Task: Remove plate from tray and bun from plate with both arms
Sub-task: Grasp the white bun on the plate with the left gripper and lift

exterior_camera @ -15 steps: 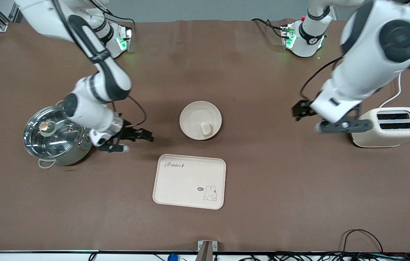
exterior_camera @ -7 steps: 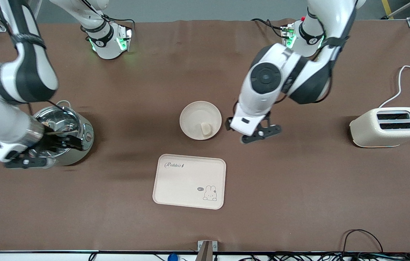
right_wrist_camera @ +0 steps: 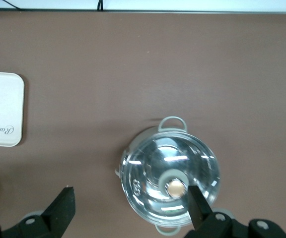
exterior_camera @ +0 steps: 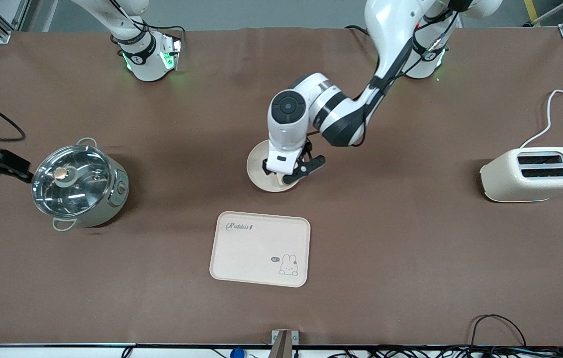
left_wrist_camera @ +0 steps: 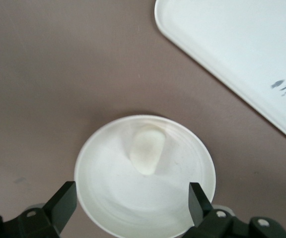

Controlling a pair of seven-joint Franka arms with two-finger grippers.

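Observation:
The round cream plate (exterior_camera: pixel 256 170) sits mid-table, farther from the front camera than the tray. The front view hides the bun under the left arm. In the left wrist view the pale oblong bun (left_wrist_camera: pixel 147 149) lies inside the plate (left_wrist_camera: pixel 175 201), off its centre. My left gripper (exterior_camera: pixel 287 171) hangs open over the plate. Its dark fingers (left_wrist_camera: pixel 63 204) straddle the plate's width and touch nothing, with the bun ahead of the left gripper (left_wrist_camera: pixel 131 204). My right gripper (exterior_camera: pixel 3 164) is open in the air at the right arm's end of the table. In its wrist view the right gripper (right_wrist_camera: pixel 130 206) looks down on the pot.
A steel pot with a glass lid (exterior_camera: pixel 80 184) stands toward the right arm's end, also seen as the pot (right_wrist_camera: pixel 170 181). The rabbit tray (exterior_camera: pixel 260 248) lies nearer the front camera than the plate. A cream toaster (exterior_camera: pixel 532 174) with its cord stands toward the left arm's end.
The left arm swung from beside the toaster across the table to over the plate. The right arm pulled away from the middle, past the pot, to the table's end. Both grippers stayed open.

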